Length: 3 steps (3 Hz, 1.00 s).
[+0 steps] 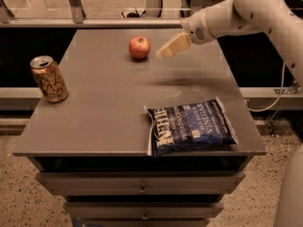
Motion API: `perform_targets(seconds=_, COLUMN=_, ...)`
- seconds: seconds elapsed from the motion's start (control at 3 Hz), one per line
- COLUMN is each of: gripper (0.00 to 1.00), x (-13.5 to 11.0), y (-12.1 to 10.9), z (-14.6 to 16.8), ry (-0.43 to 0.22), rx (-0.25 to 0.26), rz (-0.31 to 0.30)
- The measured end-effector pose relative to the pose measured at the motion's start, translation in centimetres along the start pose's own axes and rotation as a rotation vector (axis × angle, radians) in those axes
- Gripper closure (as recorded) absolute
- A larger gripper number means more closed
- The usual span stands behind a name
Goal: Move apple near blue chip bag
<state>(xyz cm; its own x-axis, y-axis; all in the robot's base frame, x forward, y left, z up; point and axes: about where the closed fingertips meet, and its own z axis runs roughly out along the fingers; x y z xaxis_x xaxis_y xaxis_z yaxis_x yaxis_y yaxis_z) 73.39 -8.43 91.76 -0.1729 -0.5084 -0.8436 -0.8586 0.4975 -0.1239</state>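
Note:
The apple (139, 47) is small, round and red, and sits on the grey table top (109, 103) at the far middle. The blue chip bag (191, 127) lies flat at the front right corner, with white lettering. My gripper (162, 53) hangs above the table just right of the apple, a short gap away, on the white arm that reaches in from the upper right. It holds nothing.
A gold-orange drink can (49, 78) stands upright at the table's left edge. Drawers (142, 190) sit below the table top. A rail and metal posts run behind the table's far edge. A cable hangs at the right.

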Motion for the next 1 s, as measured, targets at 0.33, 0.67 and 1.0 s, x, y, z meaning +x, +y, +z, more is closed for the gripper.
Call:
perform_targets(seconds=0.33, gripper=0.0, x=-0.7, y=-0.2, z=4.1, ry=-0.019, rx=-0.009, rz=0.033)
perform_targets(seconds=0.67, gripper=0.0, x=-1.1, y=-0.3, z=8.1, ry=-0.024, rx=-0.015, rz=0.049)
perform_targets(seconds=1.0, gripper=0.0, x=-1.1, y=-0.8, z=10.1, ry=-0.031, rx=-0.011, rz=0.058)
